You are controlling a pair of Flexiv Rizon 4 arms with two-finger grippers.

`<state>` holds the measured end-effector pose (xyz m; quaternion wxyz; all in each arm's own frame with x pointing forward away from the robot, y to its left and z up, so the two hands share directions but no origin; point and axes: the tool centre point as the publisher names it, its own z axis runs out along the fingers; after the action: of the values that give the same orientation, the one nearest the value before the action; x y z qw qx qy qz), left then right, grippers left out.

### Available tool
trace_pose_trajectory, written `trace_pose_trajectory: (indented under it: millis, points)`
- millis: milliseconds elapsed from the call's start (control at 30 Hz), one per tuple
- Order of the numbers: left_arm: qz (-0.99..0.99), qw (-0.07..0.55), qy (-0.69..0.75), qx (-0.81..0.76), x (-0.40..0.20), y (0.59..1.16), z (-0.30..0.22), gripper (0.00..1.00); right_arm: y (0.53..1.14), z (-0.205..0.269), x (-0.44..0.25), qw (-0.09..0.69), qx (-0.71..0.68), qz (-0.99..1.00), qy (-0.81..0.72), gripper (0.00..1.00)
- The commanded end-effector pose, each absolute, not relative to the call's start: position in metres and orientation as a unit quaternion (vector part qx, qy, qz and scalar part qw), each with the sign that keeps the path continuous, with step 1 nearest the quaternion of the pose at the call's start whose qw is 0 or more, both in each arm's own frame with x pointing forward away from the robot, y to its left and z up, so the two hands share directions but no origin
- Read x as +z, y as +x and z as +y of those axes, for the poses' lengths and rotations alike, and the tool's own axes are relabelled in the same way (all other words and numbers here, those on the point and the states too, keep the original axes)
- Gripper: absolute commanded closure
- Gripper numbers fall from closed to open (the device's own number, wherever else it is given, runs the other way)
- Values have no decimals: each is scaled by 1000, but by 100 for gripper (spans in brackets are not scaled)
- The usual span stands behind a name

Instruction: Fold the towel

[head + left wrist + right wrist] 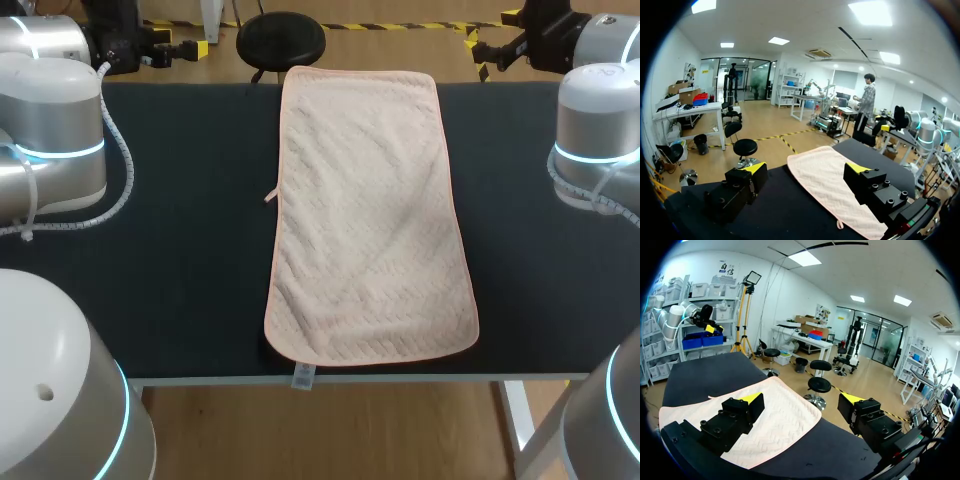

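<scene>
One pale pink towel [370, 220] lies spread flat down the middle of the dark table [180, 250], running from far edge to near edge. There's one little white tag [303, 377] poking off its near hem, print way too small to read. Two grippers, the left gripper [807, 172] and the right gripper [802, 402], sit up by the far corners, fingers spread wide, holding nothing.

Towel [368, 215]: pale pink, quilted zigzag texture, spread flat and unfolded. Long axis runs near to far at table centre; near edge at the table's near edge.
</scene>
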<state>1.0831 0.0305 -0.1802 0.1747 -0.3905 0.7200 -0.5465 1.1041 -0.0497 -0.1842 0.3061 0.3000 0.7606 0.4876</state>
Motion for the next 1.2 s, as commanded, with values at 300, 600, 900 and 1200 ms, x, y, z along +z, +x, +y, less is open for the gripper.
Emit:
trace_pose_trajectory:
  millis: [300, 600, 900, 1200]
  points:
    - [719, 177, -390, -548, -182, 1083, 30, 0, 1105, -50, -185, 306, 488, 761, 300, 0]
    - [860, 205, -279, -376, -189, 1090, 13, 0, 1110, -38, -185, 297, 347, 871, 179, 0]
    - [975, 215, -32, -42, -217, 1080, -19, 0, 1099, -20, -201, 205, 69, 968, -129, 0]
    - [972, 221, 67, -44, -223, 1055, -34, 0, 1087, -22, -212, 158, -12, 965, -210, 0]
